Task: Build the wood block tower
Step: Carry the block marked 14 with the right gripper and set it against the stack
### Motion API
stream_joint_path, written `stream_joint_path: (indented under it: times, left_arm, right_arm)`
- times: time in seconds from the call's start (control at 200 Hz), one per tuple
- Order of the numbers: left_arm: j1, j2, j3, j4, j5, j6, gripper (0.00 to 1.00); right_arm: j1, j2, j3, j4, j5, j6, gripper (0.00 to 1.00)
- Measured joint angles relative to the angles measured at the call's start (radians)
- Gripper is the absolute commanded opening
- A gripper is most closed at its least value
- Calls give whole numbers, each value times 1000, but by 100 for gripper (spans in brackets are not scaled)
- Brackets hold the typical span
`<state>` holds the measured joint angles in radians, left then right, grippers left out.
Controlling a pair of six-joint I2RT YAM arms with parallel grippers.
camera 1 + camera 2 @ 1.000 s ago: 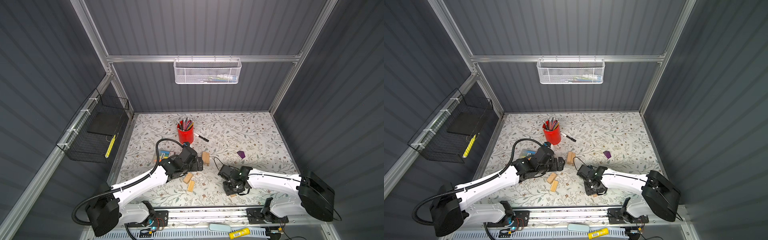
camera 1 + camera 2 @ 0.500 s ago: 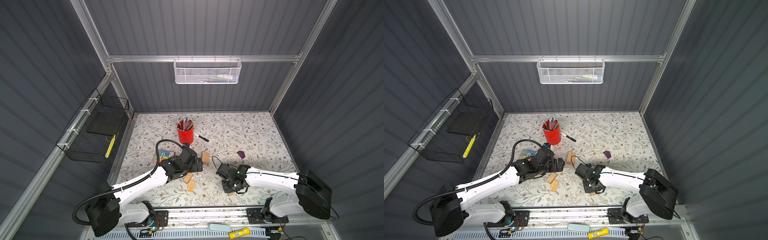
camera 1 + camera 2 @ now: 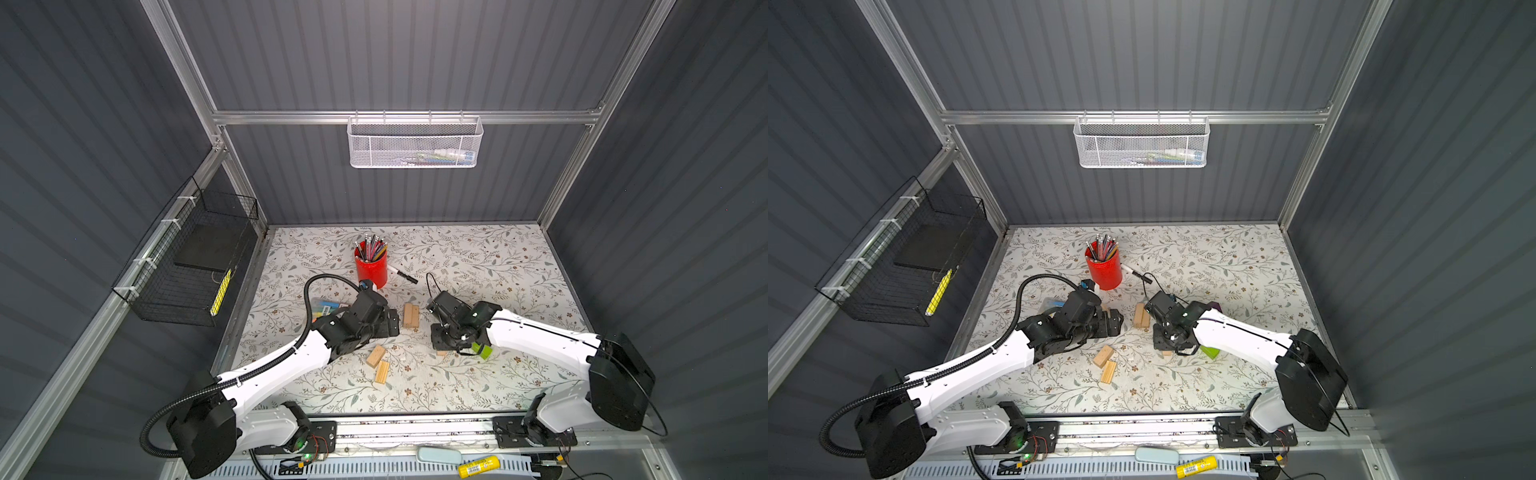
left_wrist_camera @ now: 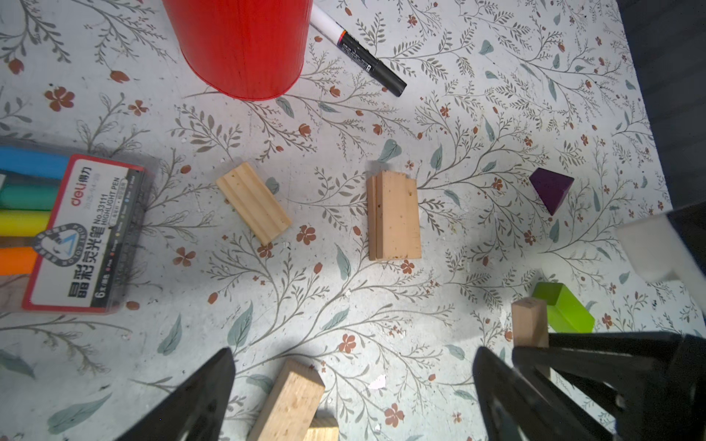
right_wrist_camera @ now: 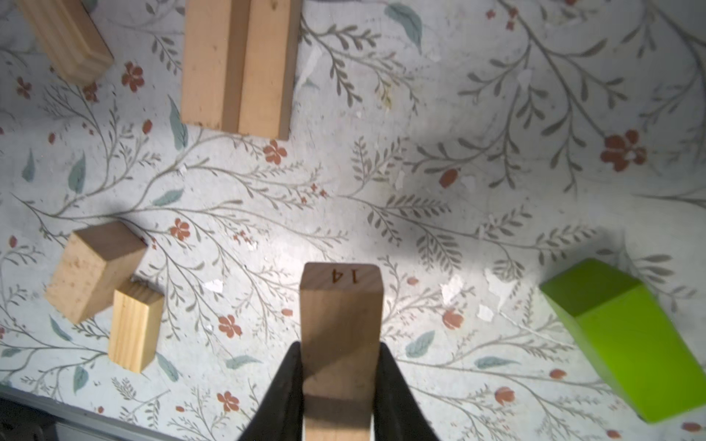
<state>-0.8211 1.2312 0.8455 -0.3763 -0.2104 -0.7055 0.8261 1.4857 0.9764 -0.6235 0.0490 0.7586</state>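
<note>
My right gripper (image 5: 340, 347) is shut on a pale wood block (image 5: 340, 305) marked 14, held on end just above the floral mat; in a top view this gripper (image 3: 442, 345) is right of centre. A lime green block (image 5: 626, 343) lies close beside it. Two pale blocks (image 3: 410, 316) lie side by side, touching. A grooved block (image 4: 252, 202) lies near them, and the purple block (image 4: 551, 189) sits further off. Two more pale blocks (image 3: 376, 356) lie near the front. My left gripper (image 4: 353, 359) hangs open above those, holding nothing. No blocks are stacked.
A red pencil cup (image 3: 371, 268) and a black marker (image 3: 403, 275) stand behind the blocks. A highlighter pack (image 4: 76, 233) lies beside the left arm. A black wire basket (image 3: 187, 266) hangs on the left wall and a white mesh basket (image 3: 413, 143) on the back wall.
The right gripper closed on the numbered block and shifted left and away from the front edge, uncovering the green block. The left arm barely moved.
</note>
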Motion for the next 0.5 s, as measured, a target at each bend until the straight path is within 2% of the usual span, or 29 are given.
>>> stream_joint_path:
  times: [0.21,0.495]
  left_arm:
    - [31,0,1,10,-3,26,97]
    - [76,1,1,19,-3,44,97]
  right_arm:
    - [-64,98,71,60,-27,3,23]
    - [-100,232,163,119,-54,0,23]
